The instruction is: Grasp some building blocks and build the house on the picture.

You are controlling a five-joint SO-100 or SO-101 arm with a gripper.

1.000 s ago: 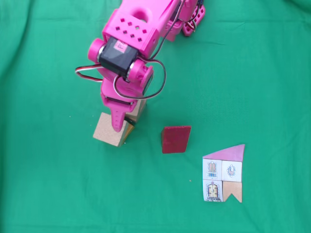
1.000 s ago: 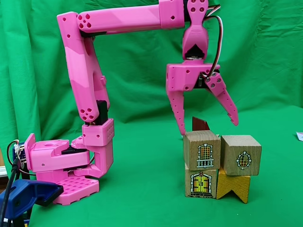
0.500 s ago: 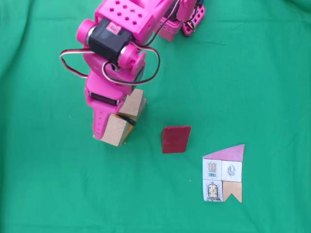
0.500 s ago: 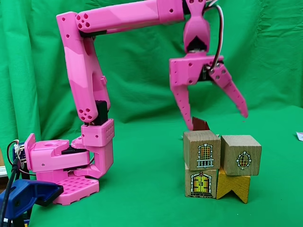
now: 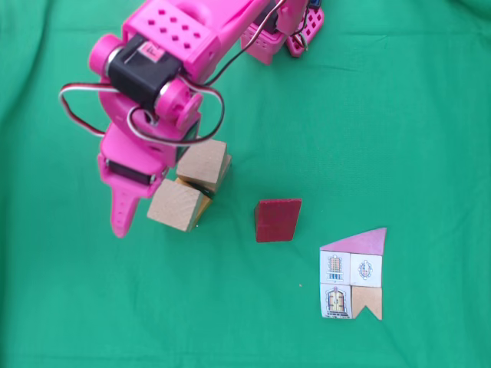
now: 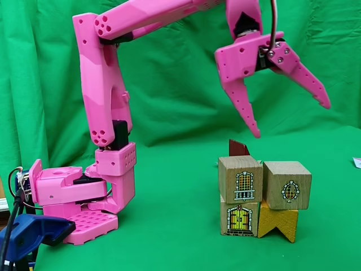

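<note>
- Since the earlier frames my arm had lifted and swung away from the stack; from above it had slid left, uncovering the two top blocks.
- From the side I saw the hand (image 6: 291,119) hanging well above the blocks, its two fingers spread wide apart and holding nothing.
- From above, one pink finger (image 5: 121,213) pointed down the picture just left of the stack, not touching it.
- On the green worktop (image 6: 169,226) the blocks stood two by two: a door block (image 6: 239,218) at the bottom with a window block (image 6: 241,179) on top of it.
- Beside them sat a yellow notched block (image 6: 280,222) carrying a block with a round window (image 6: 287,184), which leaned slightly.
- From above, the same stack showed as two tan tops (image 5: 204,163), (image 5: 176,205) with a sliver of yellow-orange between them.
- I saw the dark red roof block (image 5: 278,220) lying apart to the right of the stack from above; from the side its tip (image 6: 239,148) peeked up behind the window block.
- Lower right from above, the card (image 5: 353,274) lay flat, showing a pink roof over four squares.
- Left in the side picture the arm's base (image 6: 73,203) stood on the cloth, with a blue clamp (image 6: 31,231) by it.
</note>
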